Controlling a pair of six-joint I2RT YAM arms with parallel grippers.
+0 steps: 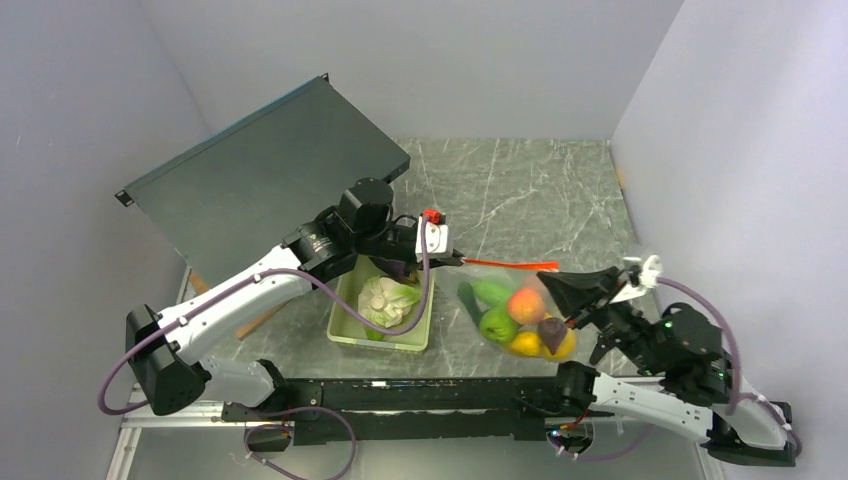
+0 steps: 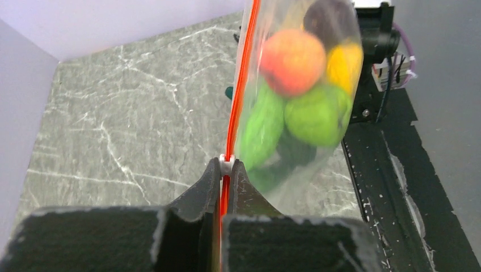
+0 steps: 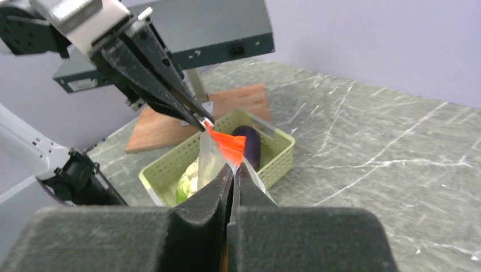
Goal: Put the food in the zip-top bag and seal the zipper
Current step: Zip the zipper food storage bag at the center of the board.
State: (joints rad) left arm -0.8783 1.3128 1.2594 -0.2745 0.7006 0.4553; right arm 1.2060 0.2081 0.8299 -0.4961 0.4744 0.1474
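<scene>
A grey marble table [image 1: 520,190] carries a dark flat box [image 1: 270,170] propped over its far left corner. By the near edge, left of middle, sits a pale green tray [image 1: 400,345] holding a cabbage [image 1: 385,300] and an aubergine [image 3: 249,144]. The bag [image 1: 500,280] is stretched between the arms over the near right part, with the food [image 1: 515,320] bunched inside. The left gripper [image 2: 227,164] is clamped on one end of the zipper [image 1: 505,264], and the right gripper [image 3: 233,167] is pinched tight on the other.

Clear zip-top bag [image 1: 490,278] holds green, orange, yellow food [image 1: 526,304] below taut orange-red zipper [image 1: 505,264]
</scene>
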